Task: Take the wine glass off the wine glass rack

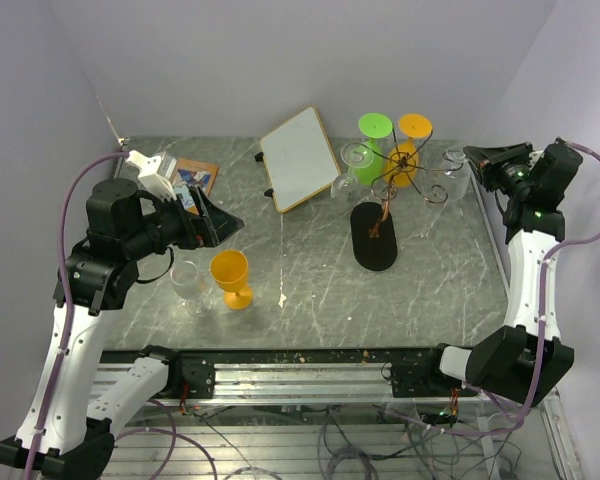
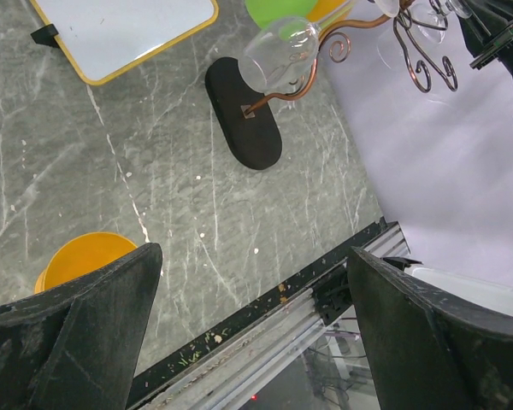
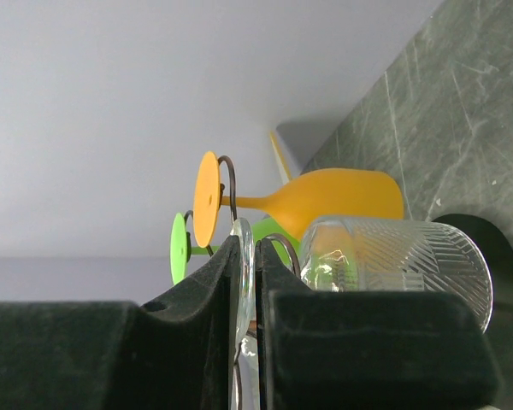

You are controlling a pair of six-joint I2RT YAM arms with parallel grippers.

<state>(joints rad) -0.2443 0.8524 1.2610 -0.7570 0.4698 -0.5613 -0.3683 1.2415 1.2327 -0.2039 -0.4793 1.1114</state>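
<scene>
The right pincer point(image 3: 249, 256) is narrowed almost shut, its two black fingers point(image 3: 197, 290) pinching the thin round foot of a clear ribbed wine glass point(image 3: 393, 265). The glass's bowl lies just beyond the fingertips. A curl of copper wire arches right beside the gripped foot, so the glass is at the outer arm of the wine glass rack point(image 1: 375, 240); whether it rests on that wire cannot be told.

Just past the clear glass, farther from the right pincer, an orange glass point(image 3: 333, 196) hangs by its stem in another curl. A green glass point(image 1: 372, 160) hangs beside it, and a second clear glass point(image 1: 352, 160) hangs on the rack's far side. The rack's black oval base stands on the bench point(image 1: 310, 290), below and away from the pincer. Beyond the rack lies a whiteboard point(image 1: 300, 158), tilted.

Well apart, across the bench, the left pincer point(image 2: 252, 256) is spread wide and holds nothing. Just below it an orange goblet point(image 1: 230, 275) stands upright with a clear tumbler-like glass point(image 1: 188, 280) beside it.
</scene>
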